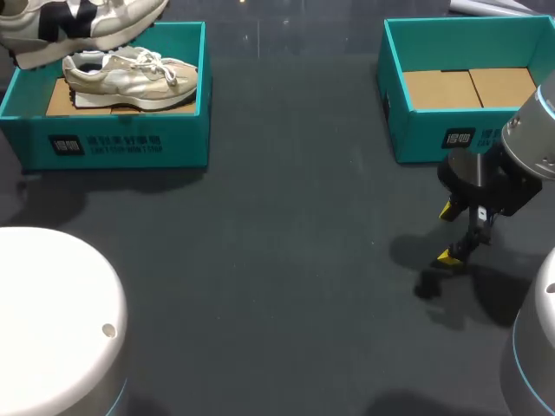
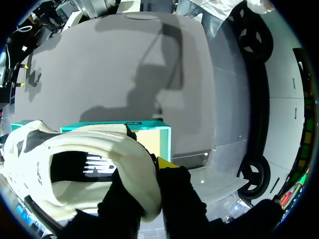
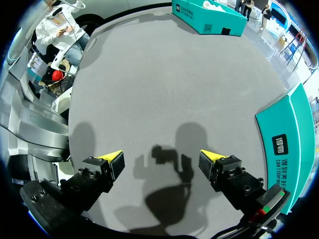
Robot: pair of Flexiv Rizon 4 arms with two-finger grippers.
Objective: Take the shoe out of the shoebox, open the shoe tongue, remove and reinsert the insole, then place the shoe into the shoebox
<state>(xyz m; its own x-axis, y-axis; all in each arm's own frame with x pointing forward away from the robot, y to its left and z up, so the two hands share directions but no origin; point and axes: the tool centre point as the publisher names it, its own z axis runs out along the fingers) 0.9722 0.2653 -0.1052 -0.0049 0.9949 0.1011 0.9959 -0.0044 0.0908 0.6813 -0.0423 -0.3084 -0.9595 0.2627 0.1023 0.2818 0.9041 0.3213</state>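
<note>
Dark table (image 1: 277, 286); gripped shoe (image 2: 75, 149) half-hides left pincer (image 2: 149, 167).

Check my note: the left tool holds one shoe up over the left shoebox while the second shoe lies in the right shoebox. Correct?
No. The head view shows the second shoe lying in the left shoebox; the right shoebox holds no shoe. The left tool does hold one shoe up over the left shoebox.

The raised shoe (image 1: 65, 24) is cut off by the head view's top and left edges. In the left wrist view it covers much of the left gripper (image 2: 147, 172), leaving only one yellow fingertip (image 2: 167, 162) showing. The right box (image 1: 422, 132) runs past the head view's right edge.
</note>
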